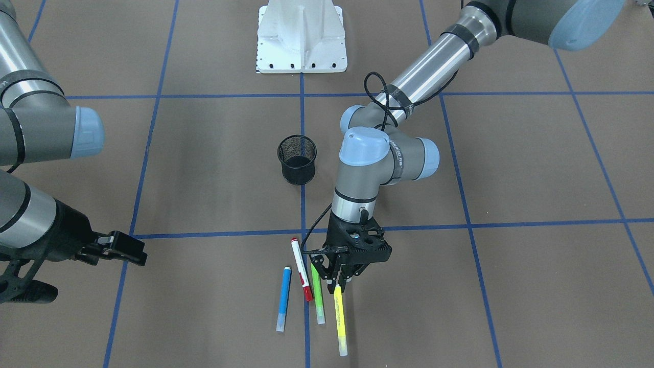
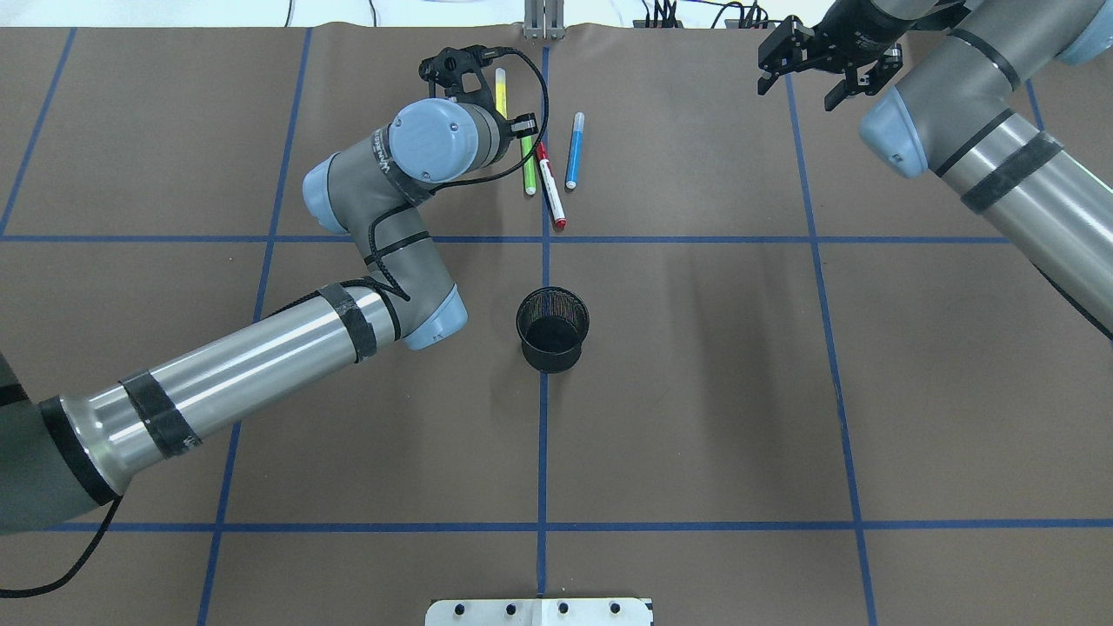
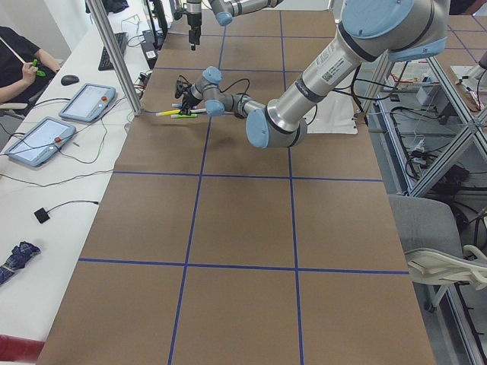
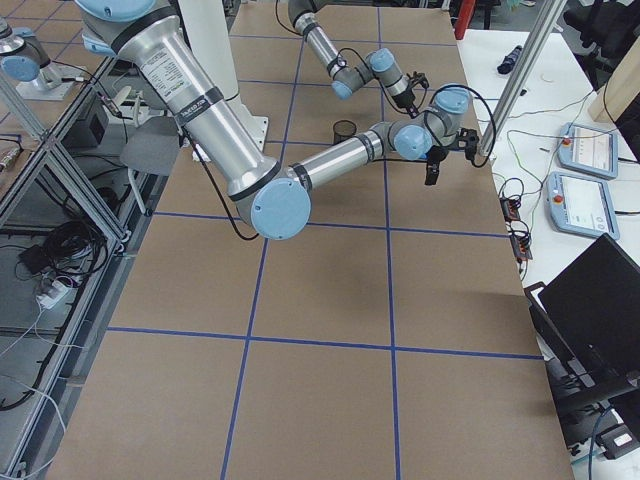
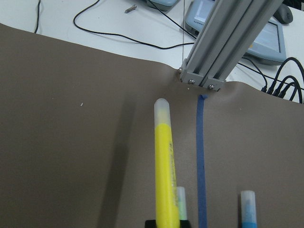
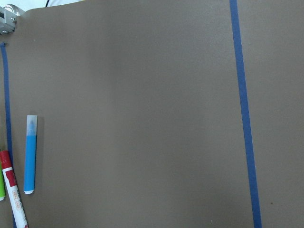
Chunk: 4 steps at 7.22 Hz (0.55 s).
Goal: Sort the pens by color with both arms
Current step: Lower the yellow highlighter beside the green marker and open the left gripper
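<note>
The left gripper (image 1: 338,282) is clenched on the robot-side end of the yellow pen (image 1: 341,322), whose barrel runs straight out from the jaws toward the table's far edge, just beside the green pen (image 1: 318,299) — the right gripper (image 2: 800,83), jaws apart and empty, hangs well off.

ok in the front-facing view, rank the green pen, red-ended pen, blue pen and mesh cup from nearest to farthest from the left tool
1. green pen, lying right beside the left tool, on its view-left side
2. red-ended pen, next over in the row
3. blue pen, at the view-left end of the row
4. mesh cup, well away, toward the robot's base
</note>
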### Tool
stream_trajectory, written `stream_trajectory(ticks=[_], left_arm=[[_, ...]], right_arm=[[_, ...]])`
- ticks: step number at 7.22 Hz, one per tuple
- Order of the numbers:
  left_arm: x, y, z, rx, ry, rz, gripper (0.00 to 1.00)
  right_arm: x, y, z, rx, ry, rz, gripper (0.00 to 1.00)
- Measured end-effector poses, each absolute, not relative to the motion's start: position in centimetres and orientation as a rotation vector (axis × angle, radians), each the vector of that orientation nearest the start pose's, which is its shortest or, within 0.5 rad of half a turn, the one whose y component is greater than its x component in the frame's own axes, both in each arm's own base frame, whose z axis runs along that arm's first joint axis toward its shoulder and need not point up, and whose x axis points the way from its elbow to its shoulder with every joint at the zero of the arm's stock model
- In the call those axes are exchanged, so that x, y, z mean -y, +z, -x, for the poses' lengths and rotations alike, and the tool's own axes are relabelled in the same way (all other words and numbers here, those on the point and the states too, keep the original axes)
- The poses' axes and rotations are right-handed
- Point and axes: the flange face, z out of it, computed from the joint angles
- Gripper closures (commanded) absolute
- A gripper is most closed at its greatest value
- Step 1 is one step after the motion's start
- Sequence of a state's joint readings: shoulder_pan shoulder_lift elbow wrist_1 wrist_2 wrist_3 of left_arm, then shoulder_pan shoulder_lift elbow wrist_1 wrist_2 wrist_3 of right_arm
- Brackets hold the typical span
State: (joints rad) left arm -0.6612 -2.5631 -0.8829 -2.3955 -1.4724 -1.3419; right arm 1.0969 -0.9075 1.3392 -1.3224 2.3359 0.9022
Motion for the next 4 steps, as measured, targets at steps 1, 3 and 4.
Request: stream_trajectory(ticks=[1,3,4], left_arm=[[63.6,23.1,-60.0,-0.991,-0.436,-0.571,1.0],[62.8,23.3,-61.0,-0.99,-0.426,-0.567,1.0],[62.6,23.6,-61.1,-0.987,-0.424,-0.564,1.0]], right_arm=[[68.8,32.7,28.1,0.975,0.134,-0.032,0.0],[68.8,32.9,28.1,0.974,0.134,-0.03,0.0],[68.7,33.0,28.0,0.974,0.135,-0.029,0.0]])
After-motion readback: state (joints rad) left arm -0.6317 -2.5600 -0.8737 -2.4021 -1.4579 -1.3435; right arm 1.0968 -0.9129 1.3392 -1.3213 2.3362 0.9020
